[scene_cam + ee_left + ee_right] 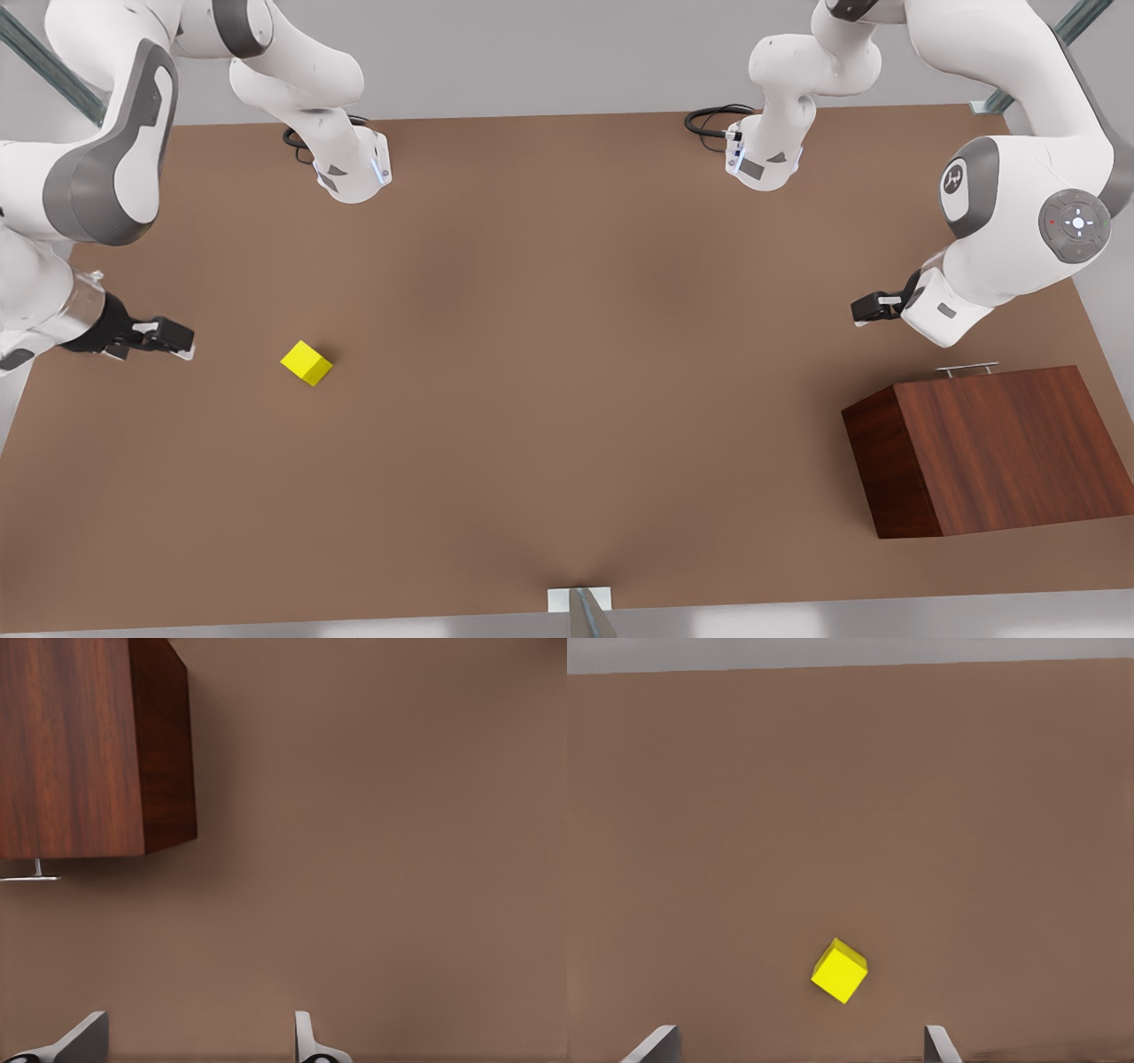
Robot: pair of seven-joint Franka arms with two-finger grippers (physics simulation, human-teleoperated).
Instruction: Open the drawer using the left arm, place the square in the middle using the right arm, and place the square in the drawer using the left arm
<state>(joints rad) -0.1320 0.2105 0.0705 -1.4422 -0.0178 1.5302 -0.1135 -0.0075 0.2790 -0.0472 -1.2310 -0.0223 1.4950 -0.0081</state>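
1. At about four o'clock in the front view, the wooden box (992,447) is seen resting on the brown tabletop (567,354), its slanted top facing the camera.
2. The drawer (983,377) is found shut, flush with the box; its thin silver bar handle (967,368) is seen along the box's twelve o'clock edge.
3. The left gripper (864,307) is carried by the arm at three o'clock in the front view, and is held above the table near the handle but apart from it, toward eleven o'clock of the box.
4. Its fingers (312,1041) are shown spread wide in the left wrist view, with nothing held between them; a corner of the box and one end of the handle (31,875) are caught beyond them.
5. The square (306,363) is seen lying on the tabletop at about nine o'clock in the front view, turned corner-on and well apart from the box.
6. The right gripper (177,341) is held at nine o'clock, near the square but not touching it.
7. Its fingers (939,1047) are shown parted in the right wrist view, empty, with the square (840,970) lying on the table just ahead of the gap.
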